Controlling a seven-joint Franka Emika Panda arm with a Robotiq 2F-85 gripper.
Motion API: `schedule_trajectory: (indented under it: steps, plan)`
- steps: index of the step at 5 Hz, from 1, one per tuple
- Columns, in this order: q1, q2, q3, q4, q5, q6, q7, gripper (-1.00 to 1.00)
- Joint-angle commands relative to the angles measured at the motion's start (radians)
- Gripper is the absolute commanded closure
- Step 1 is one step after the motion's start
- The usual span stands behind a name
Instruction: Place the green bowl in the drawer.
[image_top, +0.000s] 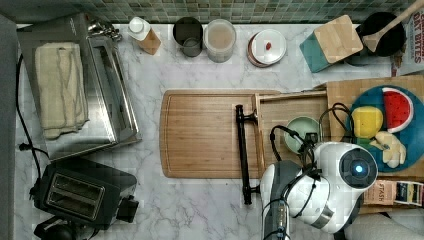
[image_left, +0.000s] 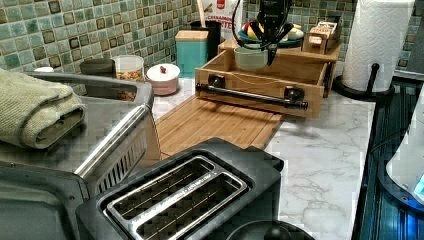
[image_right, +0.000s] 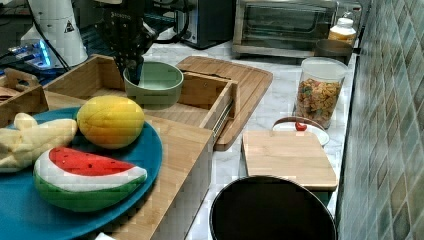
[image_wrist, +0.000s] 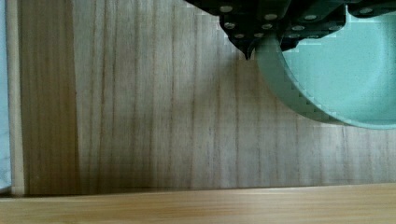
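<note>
I see a white marble counter (image_top: 200, 205) with a green tiled wall (image_top: 225, 10) at twelve o'clock, seemingly evenly lit.

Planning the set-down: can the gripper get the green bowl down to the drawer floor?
Probably yes: the gripper holds the green bowl by its rim over the open drawer, bare wood beneath.
</note>
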Motion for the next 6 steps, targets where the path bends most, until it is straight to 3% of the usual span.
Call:
schedule_trajectory:
  steps: [1, 5, 6]
  plan:
    - [-0.037, 0.019, -0.039, -0.035, 0.034, 0.065, -0.105, 1.0]
    - [-0.071, 0.046, -0.059, -0.073, 0.036, 0.11, -0.141, 1.0]
    - [-0.055, 0.091, -0.082, -0.044, 0.121, 0.081, -0.21, 1.0]
